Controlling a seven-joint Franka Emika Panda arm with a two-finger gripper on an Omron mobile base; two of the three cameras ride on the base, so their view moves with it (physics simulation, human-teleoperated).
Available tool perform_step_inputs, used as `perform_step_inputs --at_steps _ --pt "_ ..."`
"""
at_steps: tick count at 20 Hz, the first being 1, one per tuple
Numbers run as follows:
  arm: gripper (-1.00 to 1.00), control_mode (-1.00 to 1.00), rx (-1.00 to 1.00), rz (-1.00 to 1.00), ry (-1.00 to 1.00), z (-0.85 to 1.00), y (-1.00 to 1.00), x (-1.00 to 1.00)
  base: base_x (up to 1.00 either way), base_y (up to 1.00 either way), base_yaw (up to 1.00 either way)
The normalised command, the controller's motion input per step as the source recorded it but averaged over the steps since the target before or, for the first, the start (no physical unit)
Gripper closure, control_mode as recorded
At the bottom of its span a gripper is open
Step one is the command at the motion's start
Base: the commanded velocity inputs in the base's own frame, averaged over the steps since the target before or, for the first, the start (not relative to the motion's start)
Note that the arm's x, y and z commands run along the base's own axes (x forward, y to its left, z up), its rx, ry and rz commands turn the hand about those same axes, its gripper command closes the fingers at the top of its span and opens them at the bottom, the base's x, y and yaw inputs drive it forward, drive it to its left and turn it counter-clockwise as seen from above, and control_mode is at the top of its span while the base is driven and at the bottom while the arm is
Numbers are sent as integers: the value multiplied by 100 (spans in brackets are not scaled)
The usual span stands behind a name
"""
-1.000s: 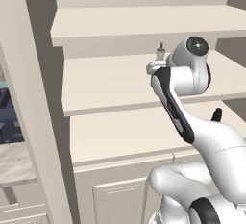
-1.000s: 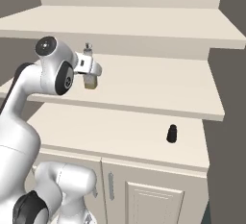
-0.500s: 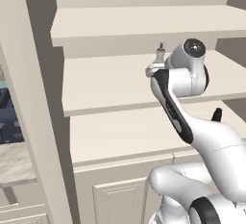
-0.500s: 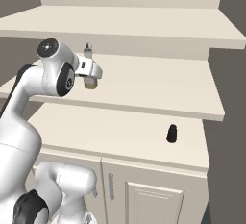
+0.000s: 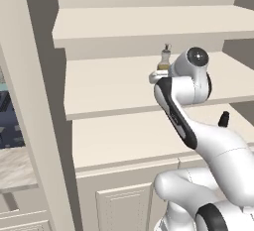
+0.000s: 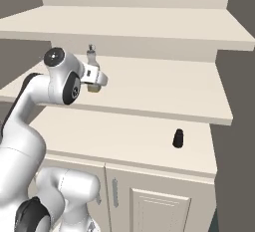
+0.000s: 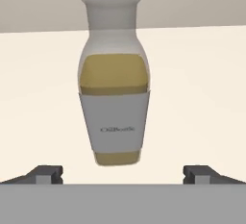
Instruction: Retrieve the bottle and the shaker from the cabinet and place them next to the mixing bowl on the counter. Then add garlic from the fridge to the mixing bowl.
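Standing upright on the cabinet's (image 6: 164, 89) smooth cream middle shelf, the bottle (image 7: 113, 98) is glassy with yellowish-olive liquid, a white paper label and a pale narrow neck. The gripper (image 7: 124, 174) sits just before it, dark fingertips (image 7: 45, 174) spread wide either side, grasping nothing. The shaker (image 6: 178, 138), a small black cylinder, stands on the shelf below.
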Motion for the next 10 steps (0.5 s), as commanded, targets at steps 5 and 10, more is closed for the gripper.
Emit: perform_step_inputs --at_steps 5,10 --pt "-100 -100 9 0 2 3 -3 6 0 0 0" --pt "-100 -100 7 0 7 3 0 0 0 0 0"
